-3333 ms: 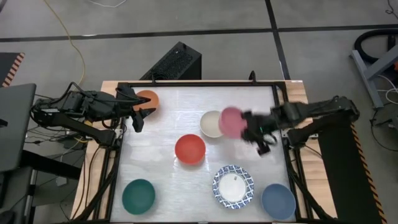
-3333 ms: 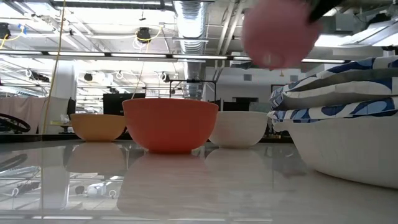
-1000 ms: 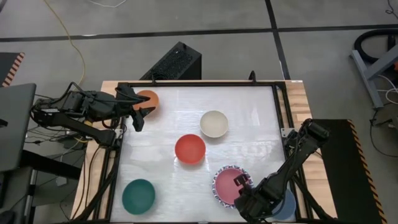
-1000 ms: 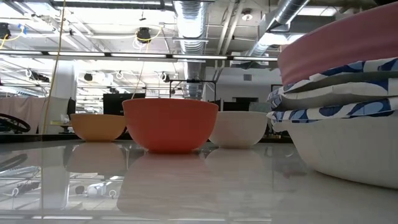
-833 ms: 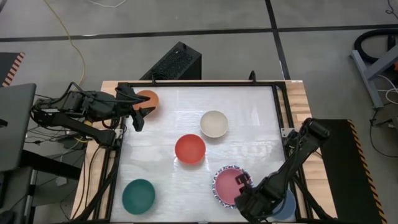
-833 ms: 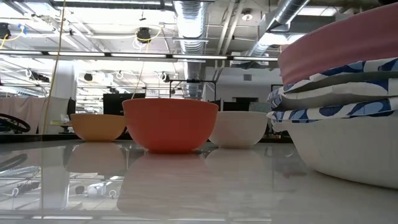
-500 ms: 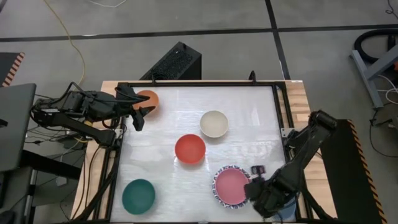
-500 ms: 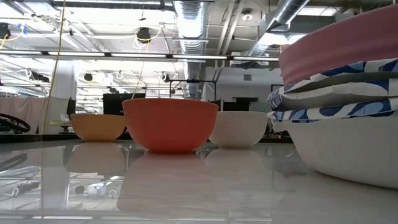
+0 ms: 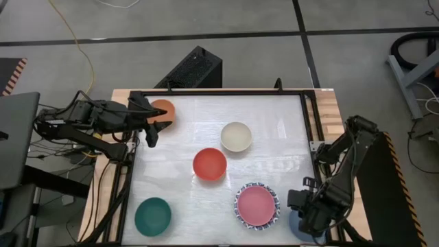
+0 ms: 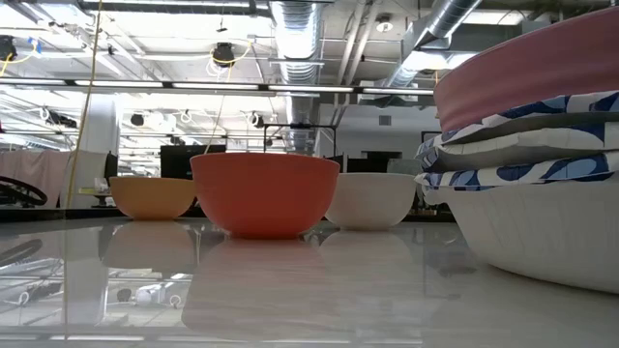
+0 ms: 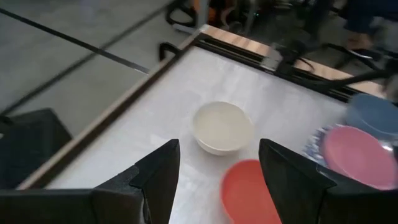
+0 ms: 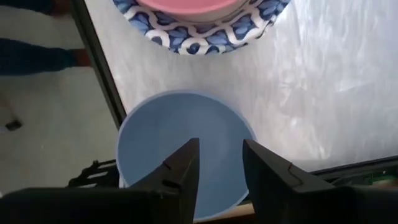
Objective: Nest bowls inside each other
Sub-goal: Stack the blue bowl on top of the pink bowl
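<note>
Pink bowl (image 9: 256,203) atop blue-rimmed stack (image 9: 241,214)

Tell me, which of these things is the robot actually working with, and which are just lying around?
Part of the job:
- pink bowl nested in the blue-patterned white bowl stack
- plain blue bowl, right gripper above it
- red bowl
- cream bowl
- teal-green bowl
- orange bowl

Just around:
- black box on the floor
- yellow cable

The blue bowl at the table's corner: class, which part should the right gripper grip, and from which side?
Grip the rim of the blue bowl, coming from above. It sits upright and empty, so one finger can probably slip inside the wall and one outside. The right gripper hangs over it, open, beside the pink bowl.
</note>
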Robot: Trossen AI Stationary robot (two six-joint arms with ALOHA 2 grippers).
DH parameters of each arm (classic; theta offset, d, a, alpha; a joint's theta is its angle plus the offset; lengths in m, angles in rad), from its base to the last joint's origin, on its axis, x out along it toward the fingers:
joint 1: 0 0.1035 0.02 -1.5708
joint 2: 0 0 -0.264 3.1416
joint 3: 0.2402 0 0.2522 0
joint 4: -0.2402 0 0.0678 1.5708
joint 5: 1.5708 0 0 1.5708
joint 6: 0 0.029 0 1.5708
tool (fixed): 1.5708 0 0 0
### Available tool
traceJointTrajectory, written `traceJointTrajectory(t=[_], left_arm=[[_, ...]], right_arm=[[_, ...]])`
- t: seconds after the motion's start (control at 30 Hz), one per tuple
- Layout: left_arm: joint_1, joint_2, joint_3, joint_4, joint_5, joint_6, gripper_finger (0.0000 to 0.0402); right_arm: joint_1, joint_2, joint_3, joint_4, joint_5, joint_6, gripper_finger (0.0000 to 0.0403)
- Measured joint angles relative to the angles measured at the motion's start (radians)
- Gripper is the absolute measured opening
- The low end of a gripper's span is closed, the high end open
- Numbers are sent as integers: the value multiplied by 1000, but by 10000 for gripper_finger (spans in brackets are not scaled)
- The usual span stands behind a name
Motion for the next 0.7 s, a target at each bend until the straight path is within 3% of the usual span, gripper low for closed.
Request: traceJointTrajectory(t=[0.2,0.47,0.7], left_arm=[[0,7,0,7,126,-48,210],[0,48,0,33,127,-93,210],[0,93,0,57,123,-120,210]], right_arm=[[22,-59,-91,14,7,89,138],[45,-161,-167,29,106,83,138],[58,-195,-229,37,123,83,137]])
